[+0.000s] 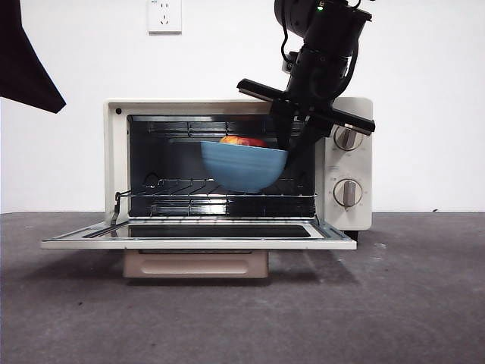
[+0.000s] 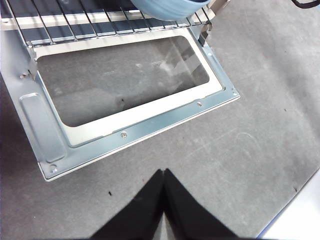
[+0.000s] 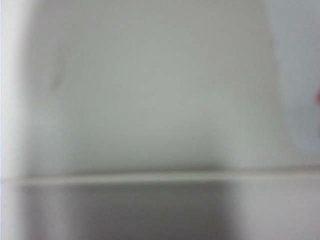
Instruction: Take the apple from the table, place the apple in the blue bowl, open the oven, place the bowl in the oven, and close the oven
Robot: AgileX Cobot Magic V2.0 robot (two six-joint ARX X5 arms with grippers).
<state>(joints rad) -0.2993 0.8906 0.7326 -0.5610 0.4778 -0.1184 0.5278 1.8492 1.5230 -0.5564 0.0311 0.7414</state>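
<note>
I hold the bowl [image 1: 244, 167] by its rim in my right claw [image 1: 284, 144], apple [image 1: 242, 141] inside, just above the rack [image 1: 182, 189] so it clears the oven [image 1: 114, 152] mouth. Left claw [image 2: 163, 172] waits, closed, over the tabletop [image 1: 409, 303].

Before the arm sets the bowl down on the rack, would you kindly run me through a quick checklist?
1. Cream-white oven door fully down: ok.
2. Red-and-yellow apple sits inside the matte blue bowl: ok.
3. Bowl inside the oven opening, above the wire rack: ok.
4. Bowl resting on the rack: not yet.
5. Right gripper at the bowl's rim; grip: cannot tell, its wrist view is blurred.
6. Left gripper shut, above the dark grey table, off the door: ok.
</note>
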